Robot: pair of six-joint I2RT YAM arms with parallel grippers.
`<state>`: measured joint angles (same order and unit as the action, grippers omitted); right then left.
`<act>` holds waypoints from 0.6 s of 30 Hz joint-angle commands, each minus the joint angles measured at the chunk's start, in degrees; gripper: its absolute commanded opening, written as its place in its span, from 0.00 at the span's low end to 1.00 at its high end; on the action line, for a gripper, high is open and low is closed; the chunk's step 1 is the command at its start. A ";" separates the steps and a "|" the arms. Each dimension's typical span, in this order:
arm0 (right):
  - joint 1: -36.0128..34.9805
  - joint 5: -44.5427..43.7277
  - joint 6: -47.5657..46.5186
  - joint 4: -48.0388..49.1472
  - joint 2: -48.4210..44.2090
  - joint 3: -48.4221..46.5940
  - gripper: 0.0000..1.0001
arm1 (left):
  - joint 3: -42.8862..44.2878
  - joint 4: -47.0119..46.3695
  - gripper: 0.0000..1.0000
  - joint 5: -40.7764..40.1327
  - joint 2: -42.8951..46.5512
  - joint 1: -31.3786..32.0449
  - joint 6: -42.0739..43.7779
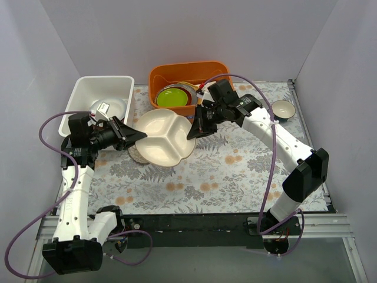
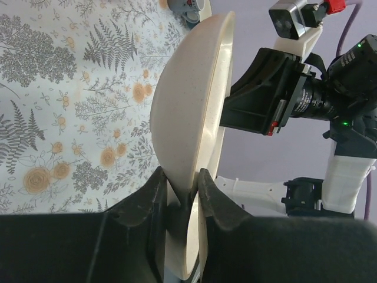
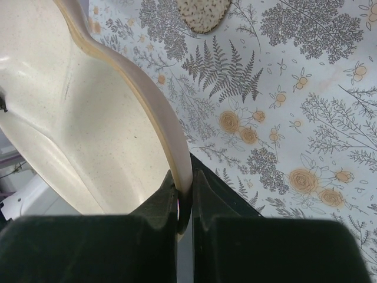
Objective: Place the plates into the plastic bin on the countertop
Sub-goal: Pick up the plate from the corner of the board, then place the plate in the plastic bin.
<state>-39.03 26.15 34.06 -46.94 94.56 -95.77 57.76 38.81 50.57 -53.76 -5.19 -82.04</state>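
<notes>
A cream divided plate [image 1: 162,137] hangs above the countertop [image 1: 235,171], held from both sides. My left gripper [image 1: 138,137] is shut on its left rim, and in the left wrist view the fingers [image 2: 184,188] pinch the plate [image 2: 182,106] edge-on. My right gripper [image 1: 191,131] is shut on the right rim; its wrist view shows the jaws [image 3: 185,188] clamped on the plate's edge [image 3: 76,118]. A speckled oval mat [image 1: 136,154] lies partly hidden beneath it. The white plastic bin [image 1: 76,94] stands at the back left with a white plate [image 1: 112,107] inside.
An orange tub [image 1: 188,71] at the back centre holds a lime-green plate [image 1: 172,97] on other dishes. A small bowl [image 1: 283,109] sits at the back right. Grey walls close in the sides and back.
</notes>
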 commanded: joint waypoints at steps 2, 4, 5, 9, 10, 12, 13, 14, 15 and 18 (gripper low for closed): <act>-1.58 10.94 3.90 14.94 -5.71 -0.74 0.05 | -0.36 2.06 0.00 -4.07 0.06 0.44 0.39; -1.58 11.11 4.17 15.82 -6.32 0.66 0.26 | -0.19 2.32 0.00 -3.98 0.06 0.44 0.48; -1.67 11.11 4.34 16.09 -6.58 1.19 0.35 | 0.07 2.24 0.00 -4.07 0.06 0.53 0.30; -1.49 8.32 4.70 15.13 -7.73 2.43 0.68 | 0.86 2.24 0.00 -4.25 -0.03 0.45 0.21; -1.58 7.95 4.61 14.77 -8.08 2.51 0.74 | 1.04 2.24 0.00 -4.16 -0.12 0.53 0.04; -1.49 5.86 3.91 13.03 -8.25 2.51 0.79 | 0.87 1.54 0.00 -3.72 -0.29 0.53 -0.49; -1.49 5.14 3.73 12.32 -8.69 2.34 0.83 | 0.78 1.19 0.00 -3.11 -0.38 0.45 -0.84; -1.49 4.09 3.55 11.35 -8.69 2.34 0.84 | 0.95 0.92 0.00 -3.11 -0.56 0.44 -1.01; -1.49 1.82 3.12 9.08 -8.69 1.73 0.85 | 1.04 0.75 0.00 -3.02 -0.91 0.44 -1.10; -1.23 -2.14 1.97 4.94 -9.04 1.46 0.87 | 2.09 0.57 0.00 -3.28 -1.35 0.53 -1.10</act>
<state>-40.21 26.81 36.93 -41.08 90.02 -91.79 57.74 40.45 49.10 -54.76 -4.64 -83.42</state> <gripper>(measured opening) 0.865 0.218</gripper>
